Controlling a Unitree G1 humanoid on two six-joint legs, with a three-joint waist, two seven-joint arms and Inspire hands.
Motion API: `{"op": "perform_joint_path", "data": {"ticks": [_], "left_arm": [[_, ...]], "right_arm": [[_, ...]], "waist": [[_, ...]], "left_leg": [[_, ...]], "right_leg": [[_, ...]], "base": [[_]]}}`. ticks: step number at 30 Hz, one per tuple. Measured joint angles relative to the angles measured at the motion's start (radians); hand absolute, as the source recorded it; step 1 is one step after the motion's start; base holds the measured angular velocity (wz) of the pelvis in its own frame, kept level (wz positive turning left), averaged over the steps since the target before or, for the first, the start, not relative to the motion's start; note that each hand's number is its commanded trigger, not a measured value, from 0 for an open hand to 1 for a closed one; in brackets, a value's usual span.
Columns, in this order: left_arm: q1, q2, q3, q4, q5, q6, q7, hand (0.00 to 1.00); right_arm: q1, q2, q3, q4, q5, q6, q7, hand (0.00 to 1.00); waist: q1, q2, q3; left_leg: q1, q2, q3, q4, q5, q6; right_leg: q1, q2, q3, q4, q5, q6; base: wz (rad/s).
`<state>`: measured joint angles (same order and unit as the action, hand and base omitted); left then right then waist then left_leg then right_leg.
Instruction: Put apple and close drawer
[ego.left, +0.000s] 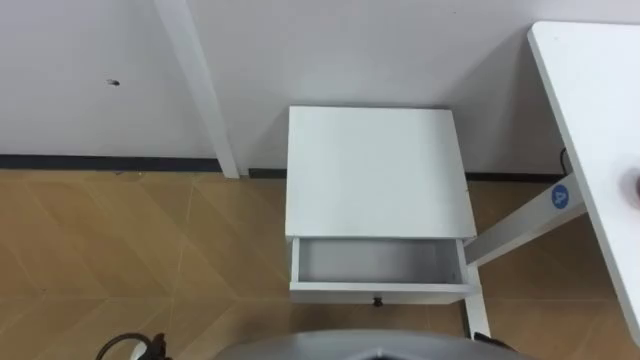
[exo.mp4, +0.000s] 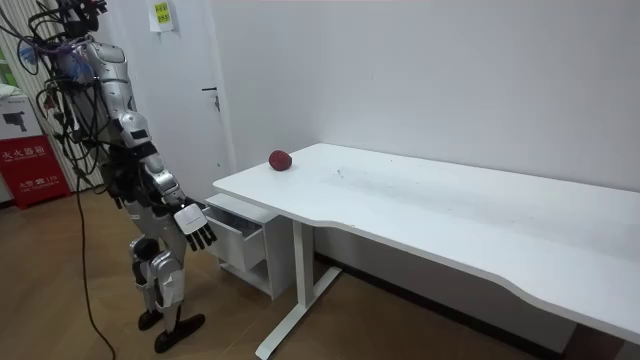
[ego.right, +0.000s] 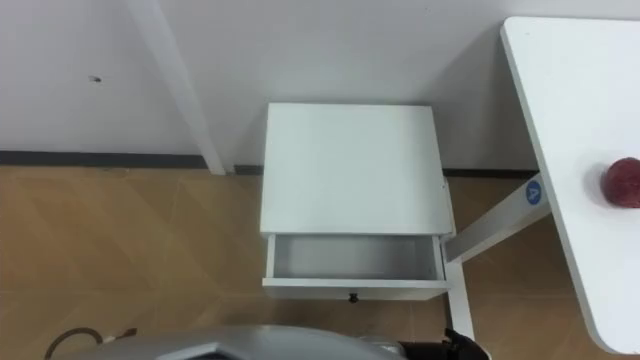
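A dark red apple (ego.right: 622, 183) lies on the white desk (ego.right: 570, 120), near the desk's end, to my right. The apple (exo.mp4: 280, 160) also shows in the room view. In front of me, against the wall, stands a small white cabinet (ego.left: 375, 170). Its drawer (ego.left: 380, 265) is pulled out towards me, nothing inside it, with a small dark knob (ego.left: 378, 300) on the front. In the room view I stand upright facing the cabinet, at the drawer's (exo.mp4: 238, 228) front. My right hand (exo.mp4: 197, 228) hangs low in front of the drawer with relaxed fingers, holding nothing.
The desk's white leg (ego.left: 520, 225) slants down just right of the cabinet. A white door frame (ego.left: 200, 90) runs up the wall left of the cabinet. Wooden floor lies to the left. A red fire-extinguisher box stands behind me.
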<state>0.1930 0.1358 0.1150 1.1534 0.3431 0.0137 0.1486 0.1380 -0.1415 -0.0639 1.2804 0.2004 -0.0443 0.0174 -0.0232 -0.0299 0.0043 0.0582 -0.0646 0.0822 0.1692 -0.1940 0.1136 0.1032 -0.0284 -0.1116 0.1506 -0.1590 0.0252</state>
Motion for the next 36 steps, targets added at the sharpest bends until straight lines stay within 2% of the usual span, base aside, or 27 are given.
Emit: {"op": "perform_joint_path", "data": {"ticks": [4,6,7,8,10,13,15,17,18,21,23,26,28,30,32,36], "left_arm": [[0.000,0.000,0.000,0.000,0.000,-0.001,0.001,0.00],[0.000,0.000,0.000,-0.001,-0.003,-0.001,0.003,0.00],[0.000,0.000,0.000,-0.001,-0.008,-0.001,0.004,0.00],[-0.001,0.001,0.001,-0.003,-0.018,-0.001,0.006,0.00],[-0.005,0.001,0.003,-0.009,-0.028,-0.001,0.012,0.00],[0.012,-0.002,0.053,-0.050,-0.026,-0.020,0.014,0.00],[0.022,0.005,0.099,-0.058,-0.029,-0.035,0.021,0.00],[0.022,0.009,0.118,-0.053,-0.036,-0.036,0.028,0.00],[0.029,0.013,0.119,-0.048,-0.039,-0.037,0.038,0.00],[0.037,0.015,0.124,-0.035,-0.038,-0.038,0.040,0.00],[0.039,0.015,0.139,-0.033,-0.035,-0.038,0.040,0.00],[0.043,0.021,0.159,-0.028,-0.035,-0.039,0.045,0.00],[0.043,0.026,0.164,-0.028,-0.034,-0.038,0.045,0.00],[0.049,0.026,0.182,-0.028,-0.033,-0.038,0.045,0.00],[0.050,0.026,0.195,-0.031,-0.034,-0.036,0.045,0.00],[0.049,0.036,0.201,-0.039,-0.034,-0.035,0.039,0.00]], "right_arm": [[-0.001,0.000,0.000,0.001,0.002,0.000,0.009,0.00],[-0.005,0.000,0.000,0.002,0.042,0.000,0.008,0.00],[-0.006,0.000,0.000,0.002,0.055,0.000,0.008,0.00],[-0.010,0.000,-0.001,0.003,0.085,0.000,0.008,0.00],[-0.008,0.000,-0.011,0.008,0.144,0.000,0.008,0.00],[0.002,0.001,-0.124,0.009,0.302,0.002,0.009,0.00],[0.011,-0.003,-0.221,-0.002,0.474,0.002,0.005,0.00],[0.011,-0.003,-0.280,-0.027,0.577,0.002,-0.006,0.00],[0.017,-0.003,-0.308,-0.042,0.651,0.001,-0.016,0.00],[0.018,-0.003,-0.397,-0.050,0.846,0.001,-0.039,0.00],[0.016,-0.004,-0.443,-0.068,0.925,0.001,-0.060,0.00],[0.007,-0.008,-0.523,-0.080,1.023,-0.012,-0.096,0.00],[0.001,-0.009,-0.572,-0.080,1.069,-0.023,-0.121,0.00],[-0.003,-0.009,-0.626,-0.082,1.115,-0.030,-0.154,0.00],[-0.007,-0.009,-0.639,-0.099,1.146,-0.033,-0.186,0.00],[-0.021,-0.011,-0.673,-0.169,1.222,-0.040,-0.243,0.00]], "waist": [[0.002,-0.002,0.0012],[0.004,-0.001,0.0025],[0.004,-0.003,0.0041],[0.002,0.002,0.0021],[-0.004,-0.003,0.0051],[-0.007,0.000,0.0033],[-0.025,-0.003,0.0051],[-0.036,0.002,0.0024],[-0.049,-0.002,0.0010],[-0.057,0.001,-0.0023],[-0.055,0.001,-0.0027],[-0.068,0.001,-0.0032],[-0.079,-0.001,-0.0058],[-0.082,-0.005,-0.0136],[-0.083,-0.008,-0.0149],[-0.086,-0.011,-0.0122]], "left_leg": [[0.004,0.001,0.005,-0.003,0.000,0.000],[0.006,0.002,0.015,-0.008,0.000,0.000],[0.007,0.002,0.019,-0.009,0.000,0.000],[0.007,0.003,0.022,-0.007,0.000,0.000],[0.007,0.002,0.022,-0.006,0.000,0.000],[0.016,0.003,0.025,-0.008,0.000,0.000],[0.019,0.003,0.022,-0.009,0.000,0.000],[0.016,0.003,0.023,-0.009,0.000,0.000],[0.016,0.002,0.024,-0.009,0.000,0.000],[0.018,0.003,0.036,-0.012,0.000,0.000],[0.022,0.004,0.048,-0.016,0.000,0.000],[0.020,0.004,0.051,-0.018,-0.002,0.002],[0.017,0.003,0.051,-0.018,-0.002,0.002],[0.013,0.003,0.052,-0.018,-0.002,0.002],[0.010,0.004,0.053,-0.017,-0.002,0.002],[0.006,0.003,0.055,-0.015,-0.002,0.002]], "right_leg": [[0.002,0.001,0.005,0.000,0.000,0.000],[0.001,0.003,0.026,0.000,0.000,0.000],[0.000,0.003,0.028,0.000,0.000,0.000],[-0.001,0.003,0.027,-0.001,0.000,0.000],[-0.001,0.002,0.025,-0.001,0.000,0.000],[-0.001,0.003,0.029,0.000,0.000,0.000],[0.003,0.004,0.028,0.001,0.000,0.000],[0.001,0.003,0.028,0.000,0.000,0.000],[0.001,0.004,0.030,0.001,0.000,0.000],[0.001,0.005,0.037,0.002,0.000,0.000],[-0.002,0.007,0.054,0.002,0.000,0.000],[-0.004,0.006,0.054,0.003,0.000,0.000],[-0.007,0.005,0.052,0.005,0.000,0.000],[-0.014,0.006,0.053,0.008,0.000,0.000],[-0.021,0.006,0.053,0.020,-0.001,0.000],[-0.025,0.005,0.055,0.021,-0.001,0.000]], "base": [[-0.03],[-0.13],[-0.14],[-0.08],[-0.02],[-0.02],[0.02],[-0.02],[0.00],[-0.08],[-0.21],[-0.07],[0.00],[-0.02],[-0.02],[-0.01]]}}
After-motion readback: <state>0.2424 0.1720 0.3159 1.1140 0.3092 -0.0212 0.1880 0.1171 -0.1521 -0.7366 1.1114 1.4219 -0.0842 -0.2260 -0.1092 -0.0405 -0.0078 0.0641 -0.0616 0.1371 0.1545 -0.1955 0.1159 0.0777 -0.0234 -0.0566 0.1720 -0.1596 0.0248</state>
